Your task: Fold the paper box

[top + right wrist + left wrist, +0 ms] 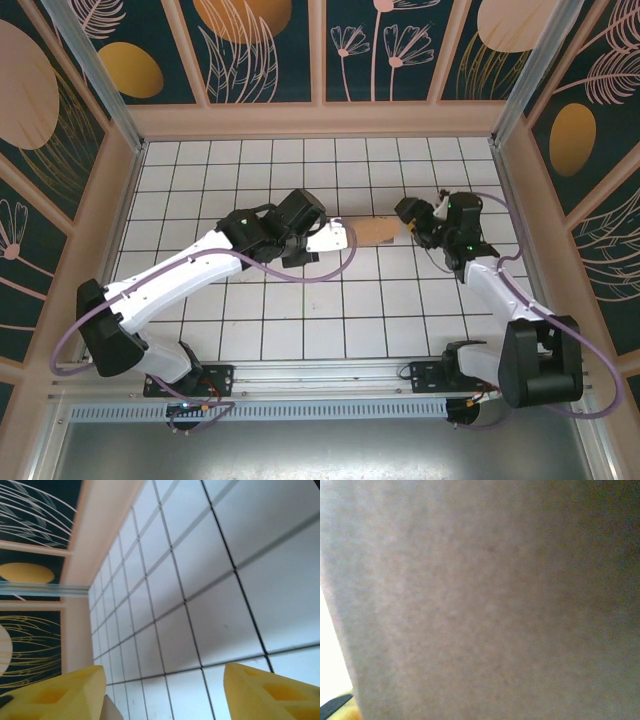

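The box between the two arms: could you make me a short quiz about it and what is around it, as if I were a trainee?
1. True or false: the box is near the middle of the table, not in a corner.
2. What colour are the fingers of the right tool? A yellow, B red, C blue.
3. Fill in: the right tool stands ____ (open or shut).
Key: 1 true. 2 A. 3 open.
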`<action>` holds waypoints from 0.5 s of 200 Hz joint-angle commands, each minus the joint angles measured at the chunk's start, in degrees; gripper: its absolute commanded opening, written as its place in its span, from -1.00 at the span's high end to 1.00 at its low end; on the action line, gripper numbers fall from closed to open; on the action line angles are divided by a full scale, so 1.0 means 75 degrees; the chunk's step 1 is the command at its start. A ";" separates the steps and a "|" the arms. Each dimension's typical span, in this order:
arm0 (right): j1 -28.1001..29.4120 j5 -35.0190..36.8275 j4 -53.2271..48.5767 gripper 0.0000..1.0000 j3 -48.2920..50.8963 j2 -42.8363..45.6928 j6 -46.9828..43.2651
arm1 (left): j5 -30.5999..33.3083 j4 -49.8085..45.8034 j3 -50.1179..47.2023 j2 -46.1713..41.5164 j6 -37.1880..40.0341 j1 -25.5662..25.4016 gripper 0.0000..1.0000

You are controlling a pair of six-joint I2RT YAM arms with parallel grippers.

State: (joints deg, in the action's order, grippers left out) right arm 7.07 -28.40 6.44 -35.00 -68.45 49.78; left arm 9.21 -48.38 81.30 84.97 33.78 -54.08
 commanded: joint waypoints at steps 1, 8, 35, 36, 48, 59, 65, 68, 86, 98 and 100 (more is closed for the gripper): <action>0.0188 -0.0203 0.0054 -0.23 0.0420 -0.0054 -0.0217 | -0.0430 -0.1420 0.0265 0.0467 -0.0625 -0.0116 0.16; 0.0292 -0.0198 0.0034 -0.23 0.0442 -0.0120 -0.0264 | -0.0378 -0.1515 0.0303 0.0639 -0.0614 -0.0153 0.15; 0.0849 -0.0152 -0.0034 -0.22 0.0426 -0.0536 -0.0413 | -0.0753 -0.1684 0.0744 0.1197 -0.0684 -0.0170 0.17; 0.0867 -0.0145 -0.0036 -0.22 0.0425 -0.0557 -0.0426 | -0.0768 -0.1689 0.0764 0.1215 -0.0684 -0.0171 0.17; 0.1070 0.0011 -0.0111 -0.21 0.0435 -0.0697 -0.0558 | -0.0930 -0.1754 0.0905 0.1386 -0.0674 -0.0163 0.16; 0.1127 0.0108 -0.0100 -0.20 0.0544 -0.0752 -0.0567 | -0.1017 -0.1820 0.0949 0.1505 -0.0674 -0.0168 0.13; 0.1127 0.0096 -0.0032 -0.19 0.0630 -0.0775 -0.0549 | -0.1009 -0.1834 0.0953 0.1570 -0.0662 -0.0169 0.13; 0.1124 0.0096 -0.0017 -0.19 0.0666 -0.0776 -0.0553 | -0.1006 -0.1834 0.0944 0.1604 -0.0644 -0.0170 0.12; 0.1119 0.0148 0.0032 -0.19 0.0776 -0.0810 -0.0564 | -0.0906 -0.1793 0.0828 0.1931 -0.0518 -0.0170 0.05; 0.1105 0.0266 -0.0027 -0.21 0.0766 -0.0790 -0.0581 | -0.0767 -0.1747 0.0780 0.2214 -0.0403 -0.0171 0.04; 0.1104 0.0293 -0.0044 -0.22 0.0756 -0.0774 -0.0588 | -0.0759 -0.1733 0.0787 0.2240 -0.0385 -0.0168 0.04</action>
State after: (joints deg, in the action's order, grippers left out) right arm 15.35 -28.27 5.74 -29.95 -74.15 46.78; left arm 3.44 -59.66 86.43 98.02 29.91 -55.09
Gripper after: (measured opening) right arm 0.599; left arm 0.478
